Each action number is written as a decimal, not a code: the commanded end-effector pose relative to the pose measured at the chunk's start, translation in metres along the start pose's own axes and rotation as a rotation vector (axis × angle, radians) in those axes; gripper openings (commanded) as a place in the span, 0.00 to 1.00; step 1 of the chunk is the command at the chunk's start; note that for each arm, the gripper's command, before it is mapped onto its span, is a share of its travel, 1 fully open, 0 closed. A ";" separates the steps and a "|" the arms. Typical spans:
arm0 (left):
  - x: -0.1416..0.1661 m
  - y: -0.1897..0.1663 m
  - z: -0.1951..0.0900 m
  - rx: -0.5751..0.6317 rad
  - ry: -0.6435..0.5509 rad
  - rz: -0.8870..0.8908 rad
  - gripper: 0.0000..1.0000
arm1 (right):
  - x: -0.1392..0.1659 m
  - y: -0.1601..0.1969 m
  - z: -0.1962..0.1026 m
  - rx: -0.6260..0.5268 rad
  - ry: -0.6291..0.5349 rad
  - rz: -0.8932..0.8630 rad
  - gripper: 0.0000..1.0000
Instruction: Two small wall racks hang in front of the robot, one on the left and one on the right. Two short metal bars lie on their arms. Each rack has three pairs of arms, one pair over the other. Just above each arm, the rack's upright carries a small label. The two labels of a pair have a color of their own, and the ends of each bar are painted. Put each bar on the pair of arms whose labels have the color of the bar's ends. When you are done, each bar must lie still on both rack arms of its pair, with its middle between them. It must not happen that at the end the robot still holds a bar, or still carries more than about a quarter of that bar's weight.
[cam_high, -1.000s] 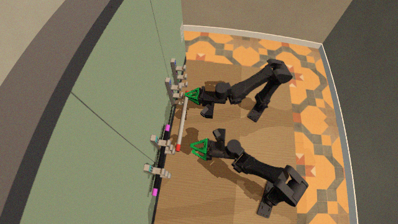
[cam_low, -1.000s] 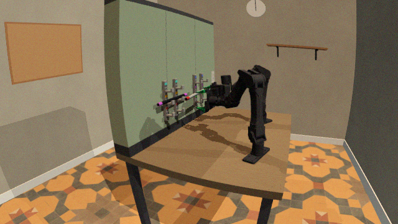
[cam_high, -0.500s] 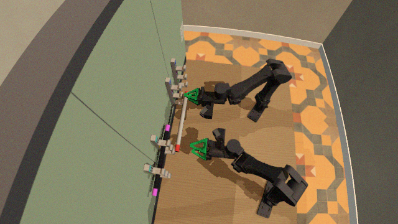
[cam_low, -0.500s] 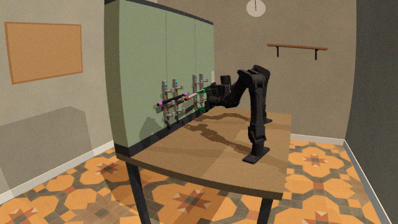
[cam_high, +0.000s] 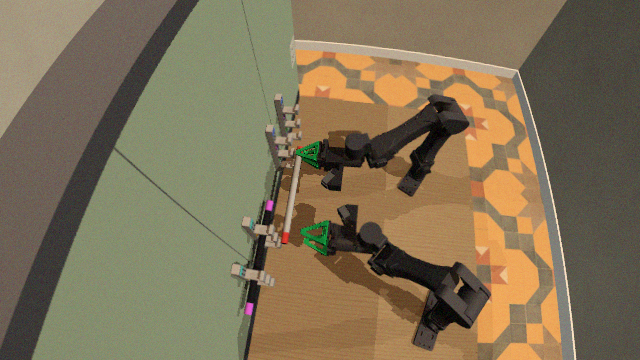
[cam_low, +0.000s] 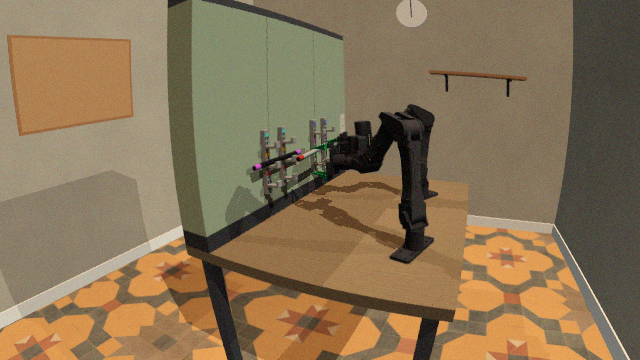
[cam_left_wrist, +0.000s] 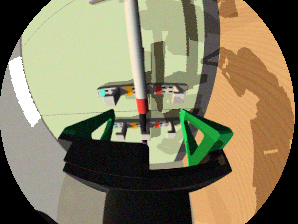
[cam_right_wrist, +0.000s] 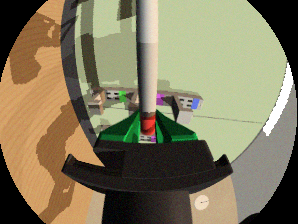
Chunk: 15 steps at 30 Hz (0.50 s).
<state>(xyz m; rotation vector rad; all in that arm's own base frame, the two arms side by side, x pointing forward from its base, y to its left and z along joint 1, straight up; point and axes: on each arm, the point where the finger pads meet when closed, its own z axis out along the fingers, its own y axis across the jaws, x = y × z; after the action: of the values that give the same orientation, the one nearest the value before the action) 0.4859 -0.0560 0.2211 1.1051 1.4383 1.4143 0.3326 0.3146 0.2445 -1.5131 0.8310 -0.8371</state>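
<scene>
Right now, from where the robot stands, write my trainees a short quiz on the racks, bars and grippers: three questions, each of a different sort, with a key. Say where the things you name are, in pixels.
1. Multiple choice. What color is the end of the pale bar (cam_high: 292, 197) (cam_low: 312, 152) (cam_left_wrist: 134, 50) (cam_right_wrist: 147, 60) that the right gripper (cam_high: 298, 153) (cam_right_wrist: 147, 113) grips?
a) cyan
b) red
c) green

2. True or false. The left gripper (cam_high: 303, 237) (cam_low: 314, 161) (cam_left_wrist: 147, 112) is open, with no bar in its grip.

3. Put in order. List the left rack's (cam_high: 247, 223) (cam_low: 263, 136) (cam_left_wrist: 170, 86) label colors from top to bottom: red, cyan, orange.

Key: 1 b; 2 true; 3 cyan, orange, red.

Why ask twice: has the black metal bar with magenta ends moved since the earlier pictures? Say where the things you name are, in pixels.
No; in the top view, the bar (cam_high: 269, 205) (cam_low: 274, 161) (cam_left_wrist: 143, 122) keeps its place against the rack with teal labels (cam_high: 248, 224) (cam_low: 264, 146) (cam_left_wrist: 170, 87).
</scene>
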 end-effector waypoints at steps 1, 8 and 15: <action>0.000 0.017 0.009 -0.036 -0.001 -0.026 1.00 | -0.004 -0.030 0.002 0.086 -0.001 0.054 0.00; 0.000 0.017 0.017 -0.036 -0.001 -0.026 1.00 | -0.004 -0.029 0.002 0.086 -0.001 0.054 0.00; 0.000 0.017 0.023 -0.036 -0.001 -0.026 1.00 | -0.004 -0.028 0.002 0.086 -0.001 0.054 0.00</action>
<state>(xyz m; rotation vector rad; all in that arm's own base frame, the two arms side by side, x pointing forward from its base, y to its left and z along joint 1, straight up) 0.5012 -0.0518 0.2224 1.0961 1.4354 1.4145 0.3327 0.3147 0.2466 -1.5040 0.8291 -0.8372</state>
